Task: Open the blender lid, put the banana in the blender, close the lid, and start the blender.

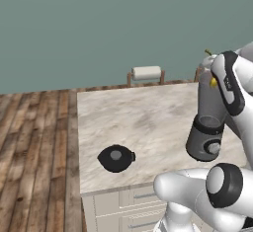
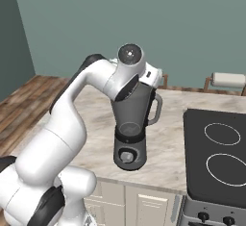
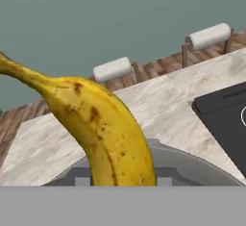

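The yellow banana [image 3: 101, 124] fills the hand view close up, its lower end just above the grey rim of the blender [image 3: 192, 165]. My gripper [image 1: 211, 78] hovers over the open mouth of the blender [image 1: 205, 144], shut on the banana [image 1: 213, 82], of which a small yellow patch peeks out past my wrist. From the right base, my forearm hides the top of the blender [image 2: 129, 143]. The blender lid [image 1: 116, 158], a black disc with a grey knob, lies flat on the counter near its front left corner, well left of the blender.
A black cooktop [image 2: 216, 148] sits to the right of the blender. Two paper-towel rolls [image 3: 112, 69] [image 3: 208, 36] stand on holders along the counter's far edge. The marble counter [image 1: 138, 117] ends at a wooden floor on the left.
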{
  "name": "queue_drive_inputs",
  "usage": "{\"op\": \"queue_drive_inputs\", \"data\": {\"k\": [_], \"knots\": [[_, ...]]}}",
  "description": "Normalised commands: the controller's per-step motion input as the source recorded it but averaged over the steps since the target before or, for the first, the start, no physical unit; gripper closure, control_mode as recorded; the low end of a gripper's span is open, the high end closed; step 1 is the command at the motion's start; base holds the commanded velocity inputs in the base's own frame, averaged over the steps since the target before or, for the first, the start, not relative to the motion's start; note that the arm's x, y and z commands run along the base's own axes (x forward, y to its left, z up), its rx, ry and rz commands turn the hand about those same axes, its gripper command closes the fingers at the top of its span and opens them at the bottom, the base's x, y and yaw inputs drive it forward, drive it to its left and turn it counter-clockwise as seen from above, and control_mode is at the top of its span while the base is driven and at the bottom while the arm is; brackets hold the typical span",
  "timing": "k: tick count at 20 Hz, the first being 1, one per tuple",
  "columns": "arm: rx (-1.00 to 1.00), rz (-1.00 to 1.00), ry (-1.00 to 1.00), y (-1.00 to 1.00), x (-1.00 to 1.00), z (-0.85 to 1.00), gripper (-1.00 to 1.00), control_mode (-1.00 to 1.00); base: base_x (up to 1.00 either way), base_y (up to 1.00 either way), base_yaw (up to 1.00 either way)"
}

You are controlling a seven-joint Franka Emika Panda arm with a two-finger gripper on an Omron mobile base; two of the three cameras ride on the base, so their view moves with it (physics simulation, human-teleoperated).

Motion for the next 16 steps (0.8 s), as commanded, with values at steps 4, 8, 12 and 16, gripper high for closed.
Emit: {"op": "queue_drive_inputs", "data": {"k": [4, 8, 12, 16], "knots": [[0.0, 0.0, 0.05, 0.0, 0.14, -0.52, 1.0, -1.0, 0.0, 0.0, 0.0], [0.0, 0.0, 0.02, 0.0, 0.04, -0.44, 1.0, -1.0, 0.0, 0.0, 0.0], [0.0, 0.0, 0.01, -0.12, 0.0, -0.3, 1.0, -1.0, 0.0, 0.0, 0.0], [-0.01, 0.0, 0.07, -0.03, 0.0, -0.33, 1.0, -1.0, 0.0, 0.0, 0.0]]}}
